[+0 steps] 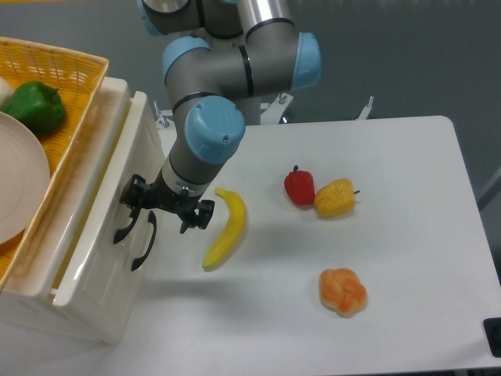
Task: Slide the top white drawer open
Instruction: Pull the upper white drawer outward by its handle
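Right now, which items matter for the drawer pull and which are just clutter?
In play:
top white drawer, out a little way
its black handle
gripper, at that handle

Clutter:
lower drawer handle
banana
red pepper
yellow pepper
bread roll
yellow basket holding green pepper and white plate
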